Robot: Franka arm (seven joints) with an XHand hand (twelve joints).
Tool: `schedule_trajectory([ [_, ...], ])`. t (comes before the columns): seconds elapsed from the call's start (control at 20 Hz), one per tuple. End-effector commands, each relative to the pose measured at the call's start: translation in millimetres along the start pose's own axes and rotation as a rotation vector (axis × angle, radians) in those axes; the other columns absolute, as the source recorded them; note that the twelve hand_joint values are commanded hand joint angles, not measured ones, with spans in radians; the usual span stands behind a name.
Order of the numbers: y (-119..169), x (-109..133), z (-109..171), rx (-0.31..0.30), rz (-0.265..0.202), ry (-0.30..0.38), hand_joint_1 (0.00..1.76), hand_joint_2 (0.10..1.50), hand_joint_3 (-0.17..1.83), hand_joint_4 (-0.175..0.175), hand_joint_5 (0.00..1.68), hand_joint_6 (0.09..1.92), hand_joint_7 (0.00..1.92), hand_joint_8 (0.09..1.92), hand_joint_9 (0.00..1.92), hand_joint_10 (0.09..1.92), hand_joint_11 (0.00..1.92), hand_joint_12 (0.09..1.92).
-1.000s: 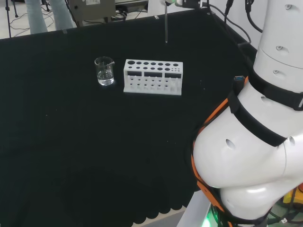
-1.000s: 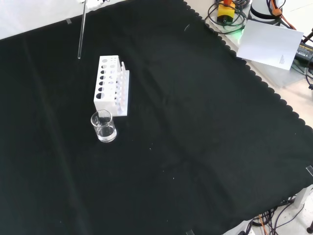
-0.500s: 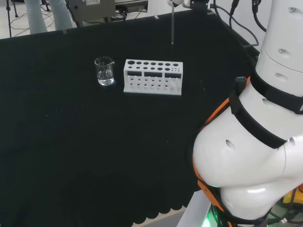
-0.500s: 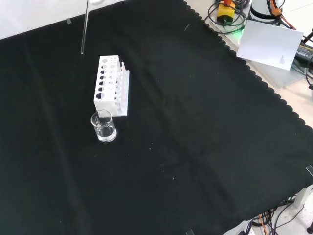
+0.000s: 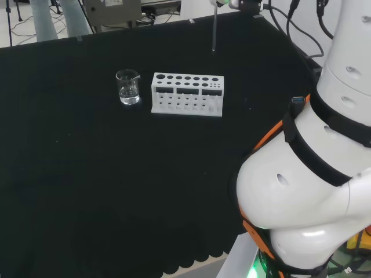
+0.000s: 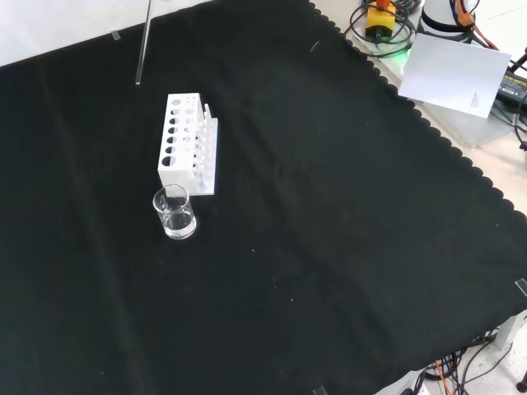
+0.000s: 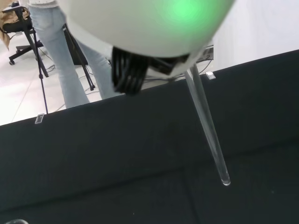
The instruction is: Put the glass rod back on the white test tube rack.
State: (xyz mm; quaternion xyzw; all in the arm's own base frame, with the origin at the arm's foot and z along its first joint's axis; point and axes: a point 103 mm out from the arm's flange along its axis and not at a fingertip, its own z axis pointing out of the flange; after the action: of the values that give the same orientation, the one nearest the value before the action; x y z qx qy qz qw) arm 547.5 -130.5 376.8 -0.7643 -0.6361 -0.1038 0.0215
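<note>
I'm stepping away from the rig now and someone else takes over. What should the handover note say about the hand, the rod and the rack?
Hand: carries the glass rod near upright, high above the cloth; the finger state cannot be made out.
Rod: its lower tip hangs beyond the white test tube rack in the head view, clear of it and not over any hole.
Rack: on the cloth, with a small glass beaker beside one end.
Done: rod is lifted and in hand.
Left: bring the rod over the rack, lower it in, release.

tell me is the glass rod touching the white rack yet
Apart. In the head view the glass rod hangs upright with its lower tip above and beyond the white rack, black cloth showing between them; the front view shows the same gap.
</note>
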Motion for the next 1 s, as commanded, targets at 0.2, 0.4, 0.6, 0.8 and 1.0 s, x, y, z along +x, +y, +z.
schedule_trajectory([
  [0.2, -48, -4, -16, -0.006, -0.012, -0.011, 1.23, 0.44, 0.97, -0.175, 1.4, 0.6, 1.69, 0.85, 1.92, 0.62, 1.37, 0.69],
  [0.4, -59, 2, -16, -0.027, -0.019, -0.024, 1.23, 0.44, 0.97, -0.175, 1.4, 0.6, 1.69, 0.85, 1.92, 0.62, 1.37, 0.69],
  [0.6, -62, 5, -19, -0.013, -0.023, -0.02, 1.23, 0.44, 0.97, -0.175, 1.4, 0.6, 1.69, 0.85, 1.92, 0.62, 1.37, 0.7],
  [0.8, -66, 8, -21, -0.023, -0.028, -0.028, 1.23, 0.44, 0.97, -0.175, 1.4, 0.6, 1.69, 0.85, 1.92, 0.62, 1.37, 0.7],
  [1.0, -76, 18, -16, -0.009, -0.031, -0.029, 1.23, 0.44, 0.97, -0.175, 1.4, 0.6, 1.69, 0.85, 1.92, 0.62, 1.37, 0.7],
])
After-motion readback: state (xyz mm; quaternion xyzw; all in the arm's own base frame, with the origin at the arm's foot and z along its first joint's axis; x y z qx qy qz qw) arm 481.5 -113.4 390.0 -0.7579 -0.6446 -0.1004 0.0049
